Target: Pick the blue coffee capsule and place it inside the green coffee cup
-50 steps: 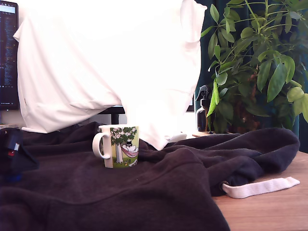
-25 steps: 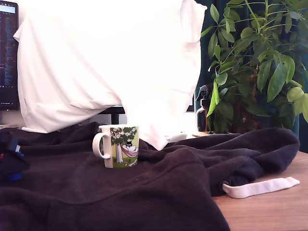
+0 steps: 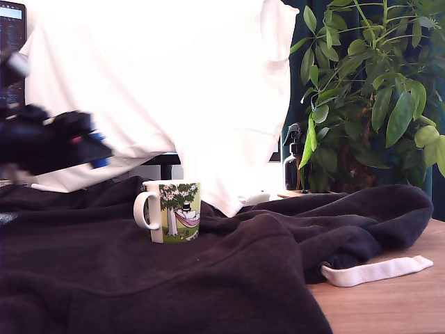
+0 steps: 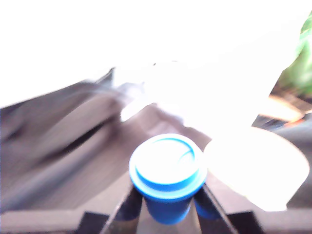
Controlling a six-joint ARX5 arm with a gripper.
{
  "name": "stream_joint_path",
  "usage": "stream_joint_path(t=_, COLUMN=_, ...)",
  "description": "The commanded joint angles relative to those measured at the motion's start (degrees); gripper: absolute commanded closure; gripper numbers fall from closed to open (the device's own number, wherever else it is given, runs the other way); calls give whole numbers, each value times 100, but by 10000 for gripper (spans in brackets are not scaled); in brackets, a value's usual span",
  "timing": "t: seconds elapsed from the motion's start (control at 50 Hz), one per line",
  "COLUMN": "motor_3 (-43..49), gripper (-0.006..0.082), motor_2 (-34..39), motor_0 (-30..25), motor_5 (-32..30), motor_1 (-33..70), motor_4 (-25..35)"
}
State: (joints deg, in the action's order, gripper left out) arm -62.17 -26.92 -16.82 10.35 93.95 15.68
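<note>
1. The gripper [image 3: 97,154] is seen blurred at the exterior view's left, raised above the dark fabric [image 3: 208,278], with its tip pointed toward the exterior view's right.
2. The gripper is closed on the blue coffee capsule [image 4: 168,178]; in the wrist view the capsule is pinched between the two dark fingers [image 4: 127,207], one on each side of its body.
3. The capsule is held with its wide rim and pale top facing the wrist camera; the narrower blue body sits between the fingers.
4. In the exterior view only a small blue spot [image 3: 98,137] is visible at the gripper tip; the rest of the capsule is lost in blur.
5. The green coffee cup [image 3: 172,211] is stood upright on the dark fabric, lower than the gripper and ahead of its tip, apart from it.
6. The cup handle is turned toward the gripper side; the green tree print faces the exterior camera.
7. In the wrist view a washed-out pale round shape [image 4: 256,165] is seen just beside the capsule; it cannot be identified for sure.
8. A white cloth [image 3: 160,90] is hung behind the gripper and cup.
9. A leafy plant [image 3: 368,90] and a dark spray bottle [image 3: 293,158] are well beyond the cup, far from the gripper.
</note>
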Motion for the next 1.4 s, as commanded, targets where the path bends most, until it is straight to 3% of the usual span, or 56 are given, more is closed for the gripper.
stream_joint_path(t=0.0, motor_3=299, gripper=699, motor_2=-243, motor_0=-212, motor_5=11, motor_1=17, motor_4=35)
stream_joint_path(t=0.22, motor_3=1126, gripper=699, motor_2=-863, motor_0=-723, motor_5=-402, motor_1=22, motor_4=-28)
stream_joint_path(t=0.44, motor_3=1333, gripper=683, motor_2=-955, motor_0=-848, motor_5=-595, motor_1=22, motor_4=-160)
stream_joint_path(t=0.5, motor_3=1346, gripper=551, motor_2=-955, motor_0=-846, motor_5=-616, motor_1=22, motor_4=-157)
stream_joint_path(t=0.6, motor_3=1469, gripper=122, motor_2=-970, motor_0=-844, motor_5=-634, motor_1=22, motor_4=-162)
stream_joint_path(t=0.64, motor_3=1523, gripper=25, motor_2=-975, motor_0=-844, motor_5=-634, motor_1=22, motor_4=-157)
stream_joint_path(t=0.68, motor_3=1574, gripper=-13, motor_2=-986, motor_0=-844, motor_5=-634, motor_1=22, motor_4=-157)
stream_joint_path(t=1.0, motor_3=1589, gripper=-7, motor_2=-999, motor_0=-894, motor_5=-684, motor_1=22, motor_4=-149)
stream_joint_path(t=1.22, motor_3=1784, gripper=13, motor_2=-999, motor_0=-619, motor_5=-782, motor_1=-197, motor_4=-295)
stream_joint_path(t=1.32, motor_3=2092, gripper=170, motor_2=-999, motor_0=-385, motor_5=-787, motor_1=-468, motor_4=-354)
stream_joint_path(t=1.38, motor_3=2367, gripper=365, motor_2=-999, motor_0=-214, motor_5=-785, motor_1=-684, motor_4=-354)
